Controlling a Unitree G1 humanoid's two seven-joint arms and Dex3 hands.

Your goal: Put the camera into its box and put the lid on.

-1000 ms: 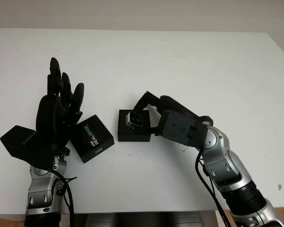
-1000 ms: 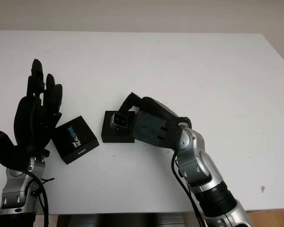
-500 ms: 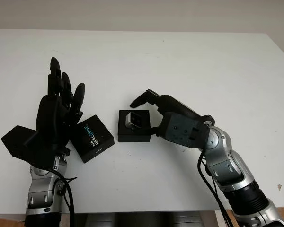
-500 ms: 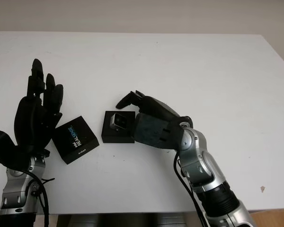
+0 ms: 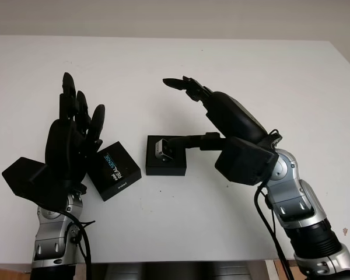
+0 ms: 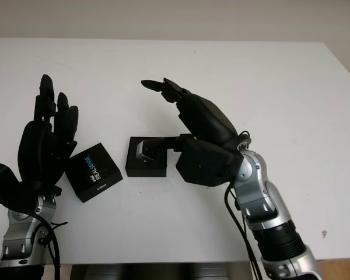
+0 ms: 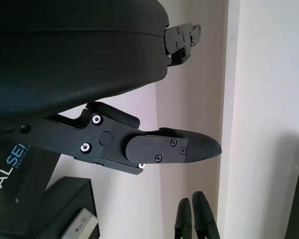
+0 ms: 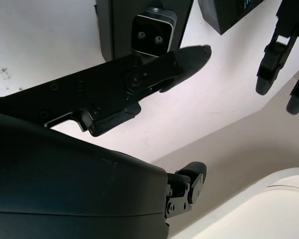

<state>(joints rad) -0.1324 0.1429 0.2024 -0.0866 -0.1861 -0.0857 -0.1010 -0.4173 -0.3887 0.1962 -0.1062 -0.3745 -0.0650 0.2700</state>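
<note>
1. Right hand is raised above the table, just to the right of the box; it is open and holds nothing. One of its fingers reaches toward the camera from the right; whether the tip touches it I cannot tell. The other fingers point up and away over the far side of the box.
2. Left hand stands upright to the left of the box, open and holding nothing, with the lid just beside its palm.
3. Writing: the lid carries white and light-blue lettering on its black top, of which "REALSENSE" can be read in the head views; in the left wrist view the fragment "REALSEN" shows on the lid. A smaller line of print near the lid's edge is too small to read.
4. Count: one box, one lid, one camera, two hands.
5. The camera, a small black-fronted block with two dark lenses visible in the right wrist view, sits in the box, tilted, with its face turned up and toward the robot.
6. The lid lies flat on the table to the left of the box, close to it but apart, turned at an angle to it. The box is uncovered.
</note>
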